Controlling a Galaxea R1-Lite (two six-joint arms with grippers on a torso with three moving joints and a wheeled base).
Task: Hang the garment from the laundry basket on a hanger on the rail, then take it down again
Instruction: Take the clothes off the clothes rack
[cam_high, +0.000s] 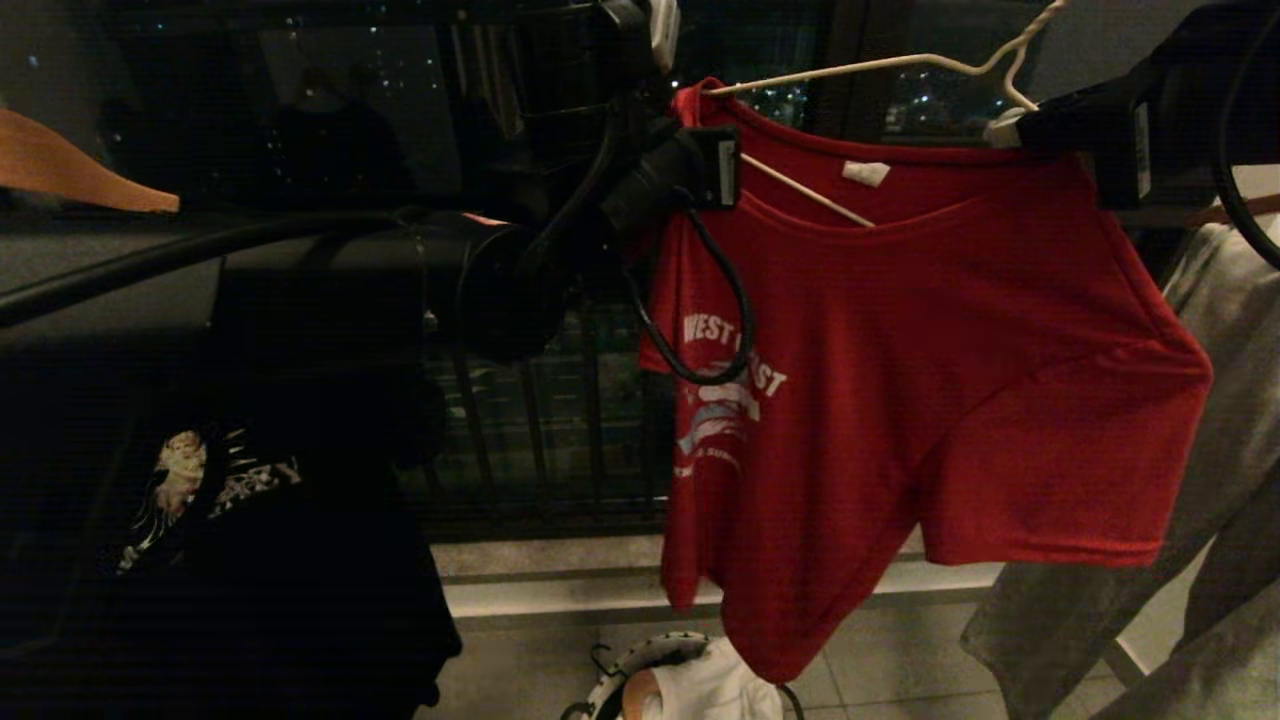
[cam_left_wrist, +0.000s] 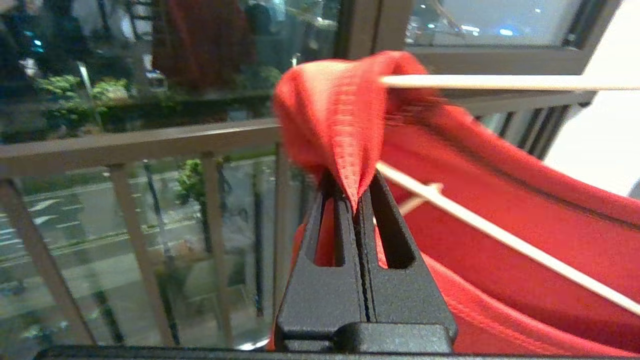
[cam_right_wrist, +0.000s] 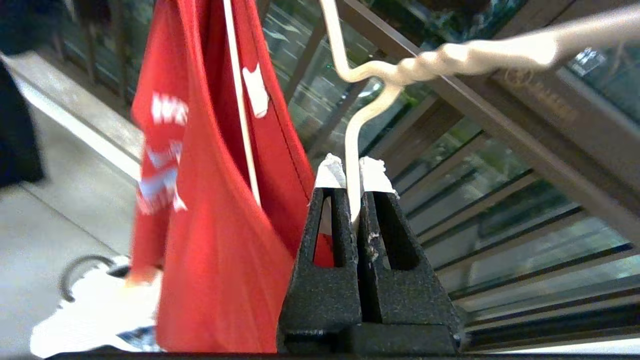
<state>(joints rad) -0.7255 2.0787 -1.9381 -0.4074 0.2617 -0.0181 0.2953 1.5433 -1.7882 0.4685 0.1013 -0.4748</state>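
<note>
Progress is partial: the garment (cam_high: 900, 380), a red T-shirt with white "WEST COAST" lettering, is hanging clear of the laundry basket (cam_high: 640, 670), which is standing on the floor below with a white item lying in it. The hanger (cam_high: 880, 65), a thin cream-white wire type, is passing through the neck opening; one arm of it is ending under the shoulder nearer the left hand, and its lower wire is showing across the collar. The opposite shoulder appears not fully seated, since the sleeve on that side is sagging outward.

The left hand (cam_left_wrist: 357, 200) is pressed together on a fold of red fabric at the shoulder seam, just beside the hanger tip. The right hand (cam_right_wrist: 352, 175) is pressed together on the hanger wire just below the twisted neck, carrying the hanger with the garment on it.

No rail contact is visible; the hook is running out of the top of the head view, so whether it is on the rail cannot be told. Judged from this, the dressing of the hanger is nearly done. Remaining steps are likely: seating the far shoulder, hooking the hanger onto the rail, releasing, then taking the garment down.

A black T-shirt (cam_high: 220, 520) and a tan wooden hanger (cam_high: 80, 170) are hanging well apart to the left.
</note>
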